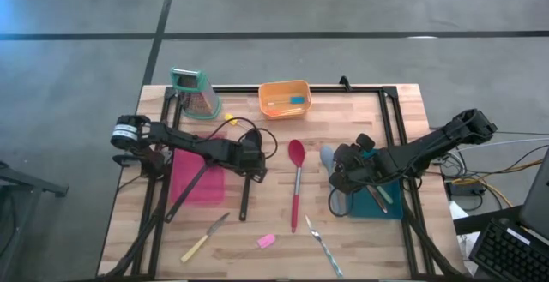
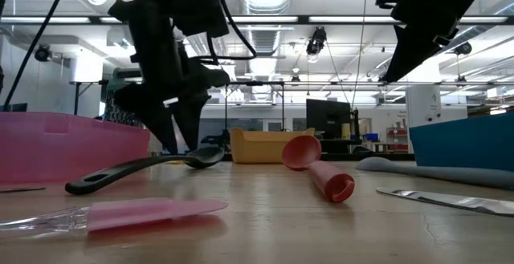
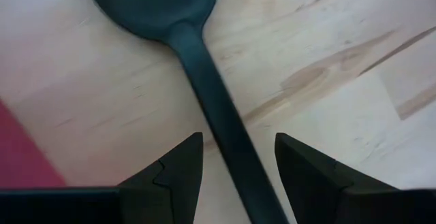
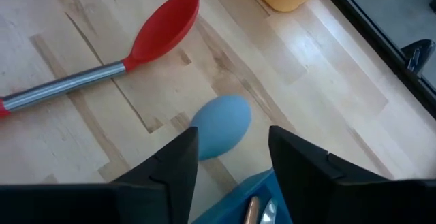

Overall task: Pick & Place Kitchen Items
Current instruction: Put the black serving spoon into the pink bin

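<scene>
- Left gripper [image 3: 235,173]: fingers are open, straddling the handle of the black spoon [image 1: 245,198] near its bowl, nothing gripped yet. The spoon lies flat on the table [image 1: 360,111], just right of the pink tray [image 1: 199,183].
- Risk here: the handle is thin and sits off-centre between the fingers, closer to one of them. If you close like this, I'd expect it to roll or pivot out. The grip point near the bowl also leaves a long tail that can swing and clip the pink tray's edge on the lift.
- A 2nd dark utensil [image 1: 184,198] lies diagonally across the pink tray, so watch the drop zone.
- Front of the table, left to right: yellow-handled knife [image 1: 202,239], pink tool [image 1: 266,241], metal cutlery [image 1: 324,246]. All are clear of the arms.
- Red spoon [image 1: 296,183] lies mid-table between the 2 grippers, apart from both.
- Right gripper [image 4: 231,159]: fingers are spread and empty, hovering over the pale-blue spoon [image 4: 219,125], whose bowl pokes out past the blue tray [image 1: 382,203].
- Risk: the bowl is rounded and smooth, so a pinch there could squirt it out. The tray rim just beside it may catch a finger on the way down.
- Back edge: grater [image 1: 196,93] and orange tub [image 1: 284,99] are well clear and block nothing.
</scene>
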Motion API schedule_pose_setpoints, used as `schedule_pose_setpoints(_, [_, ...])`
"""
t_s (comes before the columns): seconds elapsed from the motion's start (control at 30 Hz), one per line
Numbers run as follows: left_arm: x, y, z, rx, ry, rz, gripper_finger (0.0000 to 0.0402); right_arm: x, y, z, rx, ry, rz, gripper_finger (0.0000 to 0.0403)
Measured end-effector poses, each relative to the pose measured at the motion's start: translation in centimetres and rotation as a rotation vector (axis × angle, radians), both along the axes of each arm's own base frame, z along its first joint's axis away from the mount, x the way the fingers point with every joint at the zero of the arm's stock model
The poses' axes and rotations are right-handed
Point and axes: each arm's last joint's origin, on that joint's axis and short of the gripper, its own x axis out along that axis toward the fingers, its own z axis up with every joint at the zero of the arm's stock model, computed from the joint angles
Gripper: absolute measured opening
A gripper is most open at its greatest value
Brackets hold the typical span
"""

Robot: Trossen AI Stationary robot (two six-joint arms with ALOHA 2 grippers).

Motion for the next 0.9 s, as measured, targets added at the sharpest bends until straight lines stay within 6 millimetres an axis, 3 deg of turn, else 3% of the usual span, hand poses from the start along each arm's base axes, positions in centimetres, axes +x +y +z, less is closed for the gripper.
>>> schedule_pose_setpoints(0.63, [0.8, -0.1, -2.9, 0.007, 0.048, -0.029, 0.0186, 0.1, 0.0, 0.0, 0.003, -0.007, 0.004, 0.0125])
schedule_pose_setpoints(0.9, [0.9, -0.1, -3.1, 0.015, 0.053, -0.053, 0.0176, 0.0, 0.0, -0.1, 0.002, -0.005, 0.004, 0.0109])
